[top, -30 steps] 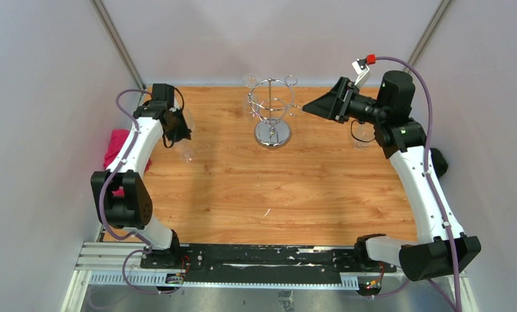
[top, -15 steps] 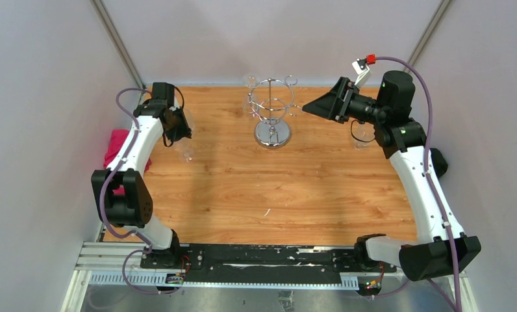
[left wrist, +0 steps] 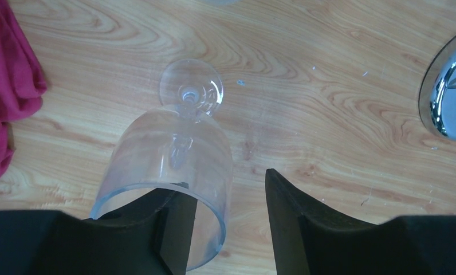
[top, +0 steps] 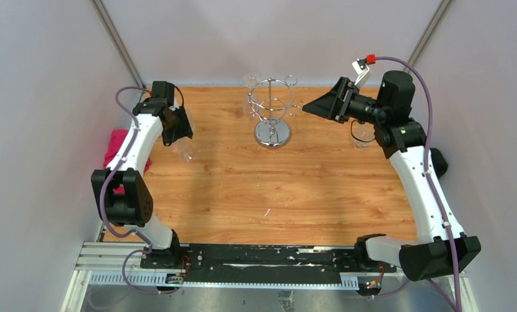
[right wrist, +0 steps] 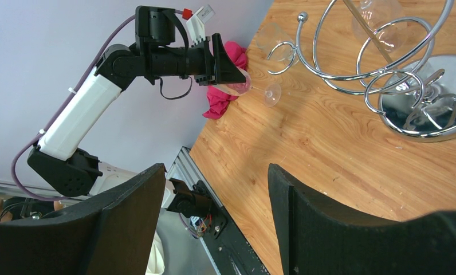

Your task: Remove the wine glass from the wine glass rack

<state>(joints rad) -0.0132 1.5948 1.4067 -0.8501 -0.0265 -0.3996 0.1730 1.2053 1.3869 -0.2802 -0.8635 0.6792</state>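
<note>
A clear wine glass [left wrist: 174, 149] stands on its foot on the wooden table [top: 243, 188], at the far left, under my left gripper [left wrist: 225, 186]. That gripper is open: one finger [left wrist: 171, 229] reaches inside the bowl's rim, the other finger [left wrist: 294, 223] is outside, a gap away from the glass wall. From the top view the glass [top: 186, 153] sits just below the left gripper [top: 178, 133]. The chrome wine glass rack [top: 272, 114] stands at the far middle. My right gripper [right wrist: 214, 172] hovers open and empty to the right of the rack [right wrist: 386, 63].
A pink cloth [top: 116, 149] lies on the table's left edge, close to the glass. More clear glasses [right wrist: 380, 23] hang on the rack. Another glass [top: 360, 133] stands behind the right arm. The rack's mirrored base [left wrist: 449, 97] is right of the left gripper.
My left jaws have spread apart and let go of the wine glass's rim; the gripper has drawn slightly away from it. The glass stays in place. The right arm has not moved.
</note>
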